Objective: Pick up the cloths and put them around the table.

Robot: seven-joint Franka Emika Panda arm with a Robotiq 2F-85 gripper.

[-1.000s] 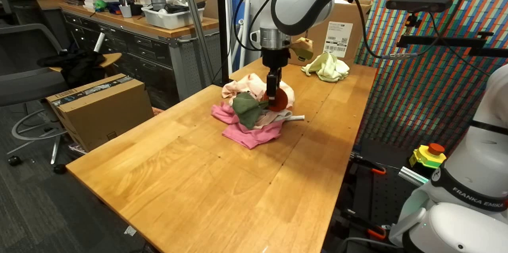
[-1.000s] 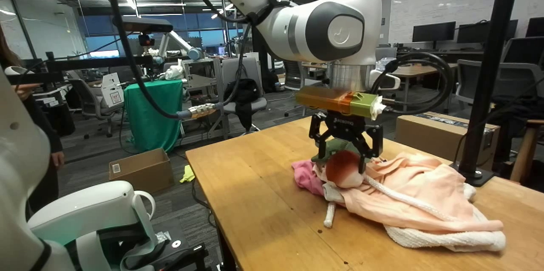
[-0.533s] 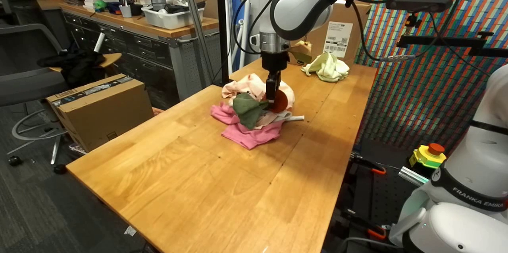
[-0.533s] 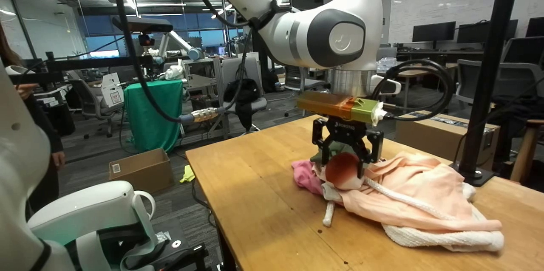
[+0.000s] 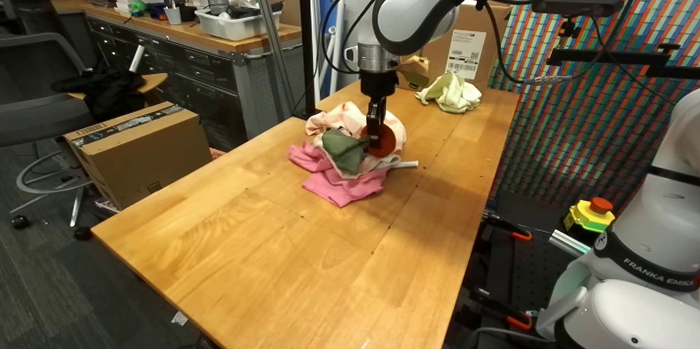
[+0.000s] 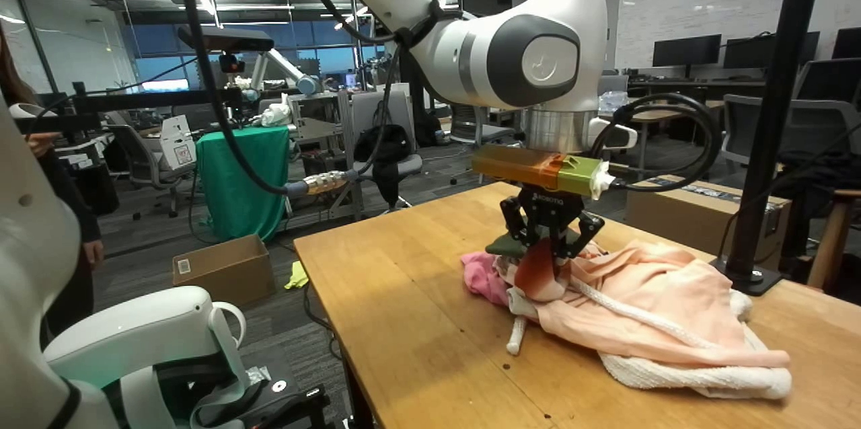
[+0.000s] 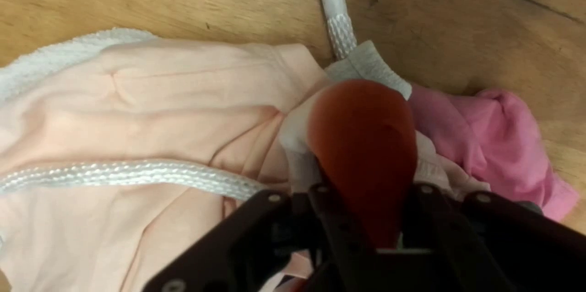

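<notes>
A heap of cloths lies on the wooden table. At its top is a rust-red cloth (image 6: 535,274) with a pale edge, pinched into a narrow fold. My gripper (image 6: 546,257) points down into the heap, drawn together on that fold; the cloth's upper part bulges out in front of the fingers in the wrist view. Around it lie a dark green cloth (image 5: 343,153), a pink cloth (image 5: 340,188) and a peach garment (image 6: 662,294) with a white cord (image 7: 151,173). White towelling (image 6: 699,375) shows underneath. Apart from the heap sits a pale yellow-green cloth (image 5: 451,93). Fingertips are partly hidden by fabric.
The table (image 5: 295,272) stretches out in front of the heap. Behind the yellow-green cloth stands a cardboard box (image 5: 431,45). A black pole (image 6: 767,146) rises at the table's edge beside the peach garment.
My gripper has sunk slightly, and its fingers have come together from wide apart, squeezing the rust-red cloth into a fold. The green cloth and the rest of the heap have shifted a little.
</notes>
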